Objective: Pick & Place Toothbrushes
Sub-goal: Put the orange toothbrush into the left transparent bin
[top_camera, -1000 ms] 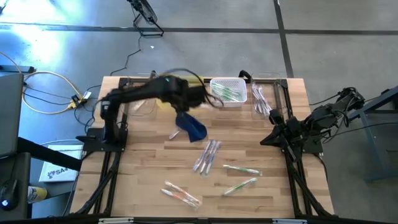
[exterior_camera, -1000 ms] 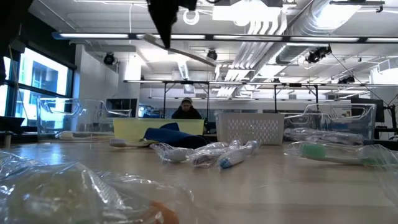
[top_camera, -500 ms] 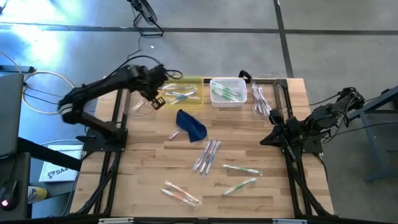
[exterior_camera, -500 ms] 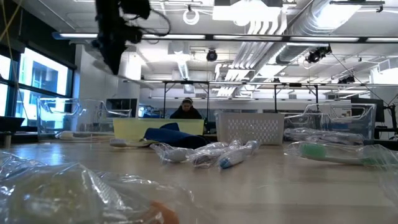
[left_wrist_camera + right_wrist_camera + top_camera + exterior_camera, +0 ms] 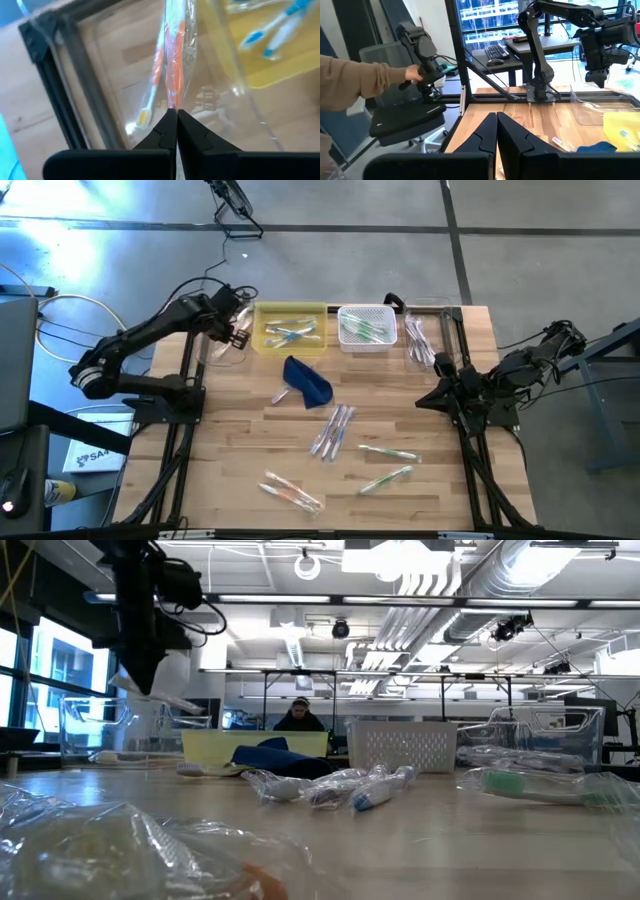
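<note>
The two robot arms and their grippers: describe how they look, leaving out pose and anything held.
Both are dark, nearly black jointed arms on black frame bases. The left arm has thick rounded links and a loose black cable looping near its wrist. The right arm looks bulkier, with cables bunched along it. The left gripper and the right gripper each carry two flat, matte black tapering fingers.

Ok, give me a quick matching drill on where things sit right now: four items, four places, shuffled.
Items:
1. yellow tray
2. white basket
3. blue pouch
4. left gripper

Places or states:
A. holds green-accented toothbrushes
B. lying on bare wood in front of the yellow tray
C. shut on a wrapped orange toothbrush, over the clear bin
D. holds blue-accented toothbrushes

Pairs: 1-D, 2-A, 3-B, 4-C
</note>
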Available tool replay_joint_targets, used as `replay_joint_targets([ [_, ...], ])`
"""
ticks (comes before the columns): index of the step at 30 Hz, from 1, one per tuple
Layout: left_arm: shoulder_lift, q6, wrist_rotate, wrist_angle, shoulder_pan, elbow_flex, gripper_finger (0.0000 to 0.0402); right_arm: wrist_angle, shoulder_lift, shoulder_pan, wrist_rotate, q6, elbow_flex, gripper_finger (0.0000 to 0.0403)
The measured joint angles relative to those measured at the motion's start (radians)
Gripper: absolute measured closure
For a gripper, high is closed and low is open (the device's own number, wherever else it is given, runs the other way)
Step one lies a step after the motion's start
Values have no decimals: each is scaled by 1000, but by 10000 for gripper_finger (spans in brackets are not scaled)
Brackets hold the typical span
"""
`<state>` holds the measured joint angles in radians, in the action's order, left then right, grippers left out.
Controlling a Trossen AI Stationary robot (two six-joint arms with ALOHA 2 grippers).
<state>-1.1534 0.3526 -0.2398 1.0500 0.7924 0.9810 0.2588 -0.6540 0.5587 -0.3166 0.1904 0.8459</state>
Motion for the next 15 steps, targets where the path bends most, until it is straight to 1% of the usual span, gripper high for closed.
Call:
replay_joint_targets([
  [6, -1, 43, 1, -18, 80, -16, 402, 1, -9, 0, -41, 43, 0, 399],
  [8, -7, 7, 7, -43, 110, -16, 402, 5, -13, 0, -54, 51, 0, 399],
  [11, -29, -77, 48, -96, 158, -16, 402, 18, -14, 0, -56, 52, 0, 399],
  [15, -91, -131, 106, -116, 215, -16, 402, 22, -16, 0, -57, 52, 0, 399],
])
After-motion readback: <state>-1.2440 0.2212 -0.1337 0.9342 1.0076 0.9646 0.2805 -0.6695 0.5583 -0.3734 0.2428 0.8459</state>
